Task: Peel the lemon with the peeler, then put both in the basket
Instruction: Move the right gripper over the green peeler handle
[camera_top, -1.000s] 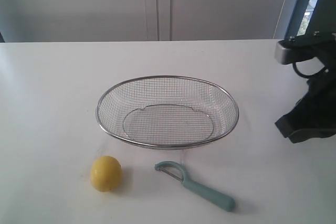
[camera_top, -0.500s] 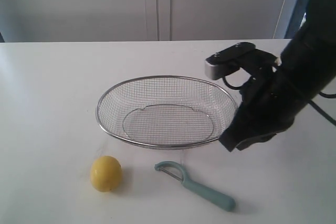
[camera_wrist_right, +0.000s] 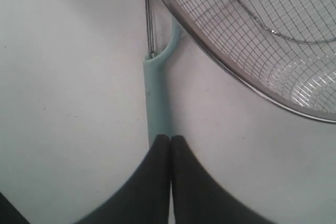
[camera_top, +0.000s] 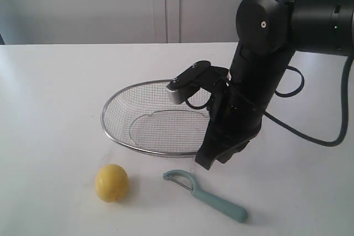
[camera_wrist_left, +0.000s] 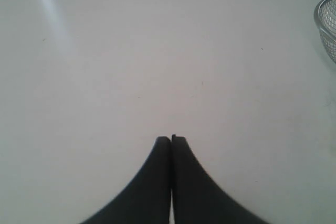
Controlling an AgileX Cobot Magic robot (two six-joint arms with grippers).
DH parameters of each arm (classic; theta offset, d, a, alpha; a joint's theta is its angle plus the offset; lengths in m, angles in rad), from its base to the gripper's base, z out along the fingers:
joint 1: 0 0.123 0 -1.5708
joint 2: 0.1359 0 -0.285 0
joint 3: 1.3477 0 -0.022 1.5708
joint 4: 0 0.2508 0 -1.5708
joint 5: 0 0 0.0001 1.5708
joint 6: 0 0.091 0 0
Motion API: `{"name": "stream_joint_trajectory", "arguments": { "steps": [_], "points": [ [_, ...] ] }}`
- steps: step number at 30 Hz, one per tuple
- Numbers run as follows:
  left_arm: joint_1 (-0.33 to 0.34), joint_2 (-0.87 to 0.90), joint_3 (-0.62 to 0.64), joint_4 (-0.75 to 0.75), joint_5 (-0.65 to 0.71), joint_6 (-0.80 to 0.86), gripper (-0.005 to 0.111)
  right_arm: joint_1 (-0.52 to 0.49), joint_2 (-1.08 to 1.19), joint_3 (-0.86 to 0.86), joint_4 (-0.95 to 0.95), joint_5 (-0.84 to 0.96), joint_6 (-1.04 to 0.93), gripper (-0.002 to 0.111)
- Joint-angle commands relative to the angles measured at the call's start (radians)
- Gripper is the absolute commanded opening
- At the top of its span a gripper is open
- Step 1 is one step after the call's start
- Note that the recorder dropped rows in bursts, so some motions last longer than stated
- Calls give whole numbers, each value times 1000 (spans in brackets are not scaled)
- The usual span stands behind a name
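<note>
Peeler (camera_top: pixel 207 194) on desk (camera_top: pixel 55 109) at 6 o'clock from right fingers (camera_top: pixel 210 156), handle axis 10-to-4 o'clock. Fingers pressed together, empty; need opening. Right arm (camera_top: pixel 265 53) nearer.

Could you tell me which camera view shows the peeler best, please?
The exterior view: the whole peeler lies unobstructed. The right wrist view shows its blade and handle closer, but the right end effector hides the handle's end. The left wrist view misses it.
</note>
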State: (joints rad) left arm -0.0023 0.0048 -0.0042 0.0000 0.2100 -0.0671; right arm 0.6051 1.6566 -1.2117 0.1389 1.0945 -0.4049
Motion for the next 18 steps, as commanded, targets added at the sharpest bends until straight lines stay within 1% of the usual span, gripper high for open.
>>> {"name": "stream_joint_trajectory", "arguments": {
  "steps": [1,13,16,18],
  "points": [
    [0,-5,4,0,0,-4,0,3,-1,17,-6,-26,-46,0],
    [0,-5,4,0,0,-4,0,3,9,28,30,-44,-44,1],
    [0,-5,4,0,0,-4,0,3,15,28,51,-45,-44,10],
    [0,-5,4,0,0,-4,0,3,18,28,53,-45,-44,19]
  ]
}}
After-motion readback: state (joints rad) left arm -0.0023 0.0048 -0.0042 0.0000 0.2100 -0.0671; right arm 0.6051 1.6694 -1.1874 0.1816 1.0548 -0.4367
